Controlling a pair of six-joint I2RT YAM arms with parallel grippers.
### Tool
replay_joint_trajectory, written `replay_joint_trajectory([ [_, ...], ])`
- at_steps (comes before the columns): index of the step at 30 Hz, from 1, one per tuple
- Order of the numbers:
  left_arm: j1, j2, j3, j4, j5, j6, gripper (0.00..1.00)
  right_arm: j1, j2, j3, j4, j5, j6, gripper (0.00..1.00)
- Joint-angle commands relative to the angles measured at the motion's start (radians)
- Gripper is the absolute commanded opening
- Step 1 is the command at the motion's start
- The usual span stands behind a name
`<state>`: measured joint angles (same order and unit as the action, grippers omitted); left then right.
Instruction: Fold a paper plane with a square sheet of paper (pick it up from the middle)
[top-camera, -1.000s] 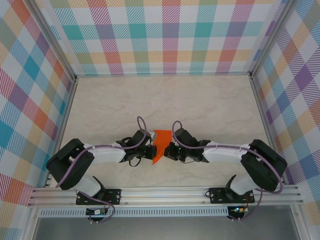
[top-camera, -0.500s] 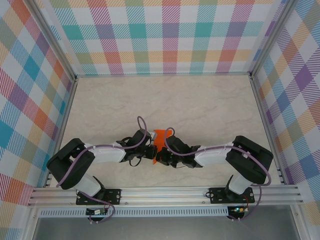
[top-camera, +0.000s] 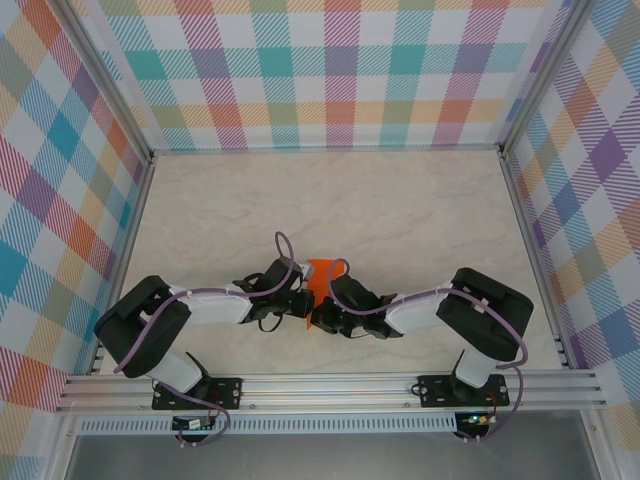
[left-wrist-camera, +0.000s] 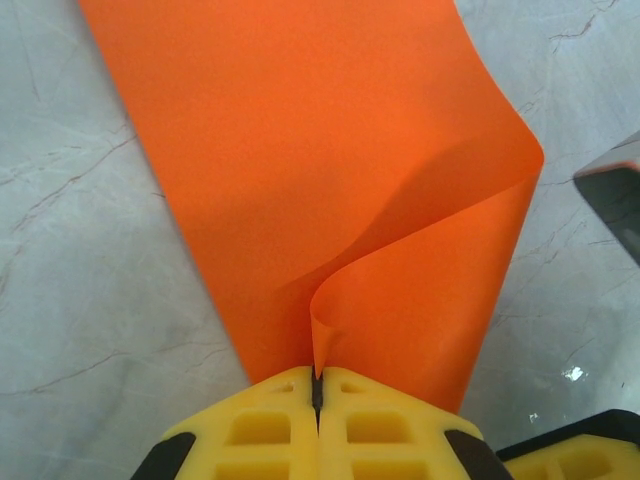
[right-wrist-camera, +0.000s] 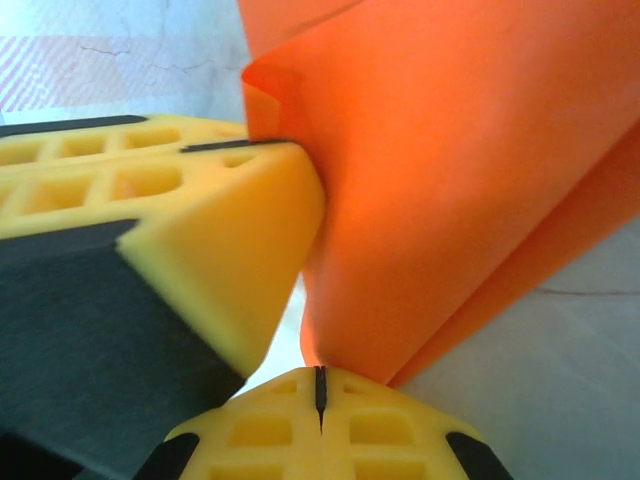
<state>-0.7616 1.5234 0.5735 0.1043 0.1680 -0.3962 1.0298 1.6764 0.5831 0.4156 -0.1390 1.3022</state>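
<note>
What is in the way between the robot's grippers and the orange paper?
Nothing visible. The left gripper and the right gripper are each shut right on the orange paper, pinching its edge.

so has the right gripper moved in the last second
Yes: the right gripper has slid left, away from its own base bracket and slightly nearer the front rail.

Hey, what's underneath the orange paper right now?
Pale marbled table shows around the orange paper, so it lies below. The sheet curls over itself between the left gripper and right gripper, both pinching it; the patch beneath and the fold's inside are covered.
</note>
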Motion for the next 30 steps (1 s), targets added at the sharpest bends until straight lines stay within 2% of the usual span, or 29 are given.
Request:
replay_joint_trajectory([
  [1, 0.01, 0.064, -0.011, -0.091, -0.001, 0.002, 0.04, 0.011, 0.017, -0.007, 0.026, 0.012, 0.013, 0.0],
  [10, 0.01, 0.069, -0.009, -0.092, 0.003, 0.004, 0.04, 0.026, -0.051, -0.006, -0.006, 0.01, -0.025, 0.0],
  [15, 0.008, 0.069, -0.008, -0.099, 0.003, 0.007, 0.04, 0.038, -0.024, -0.014, 0.063, 0.003, -0.01, 0.0],
  [22, 0.009, 0.084, 0.0, -0.094, 0.008, 0.011, 0.04, 0.038, 0.038, 0.004, -0.034, 0.052, -0.004, 0.0],
  [25, 0.009, 0.096, 0.002, -0.089, 0.014, 0.01, 0.04, 0.038, 0.078, -0.029, 0.049, 0.019, 0.018, 0.0],
  [28, 0.009, 0.1, 0.001, -0.088, 0.014, 0.009, 0.04, 0.039, 0.023, -0.037, 0.0, 0.039, 0.002, 0.0],
  [30, 0.01, 0.098, 0.0, -0.089, 0.014, 0.009, 0.04, 0.037, -0.064, -0.035, -0.095, 0.086, -0.02, 0.0],
])
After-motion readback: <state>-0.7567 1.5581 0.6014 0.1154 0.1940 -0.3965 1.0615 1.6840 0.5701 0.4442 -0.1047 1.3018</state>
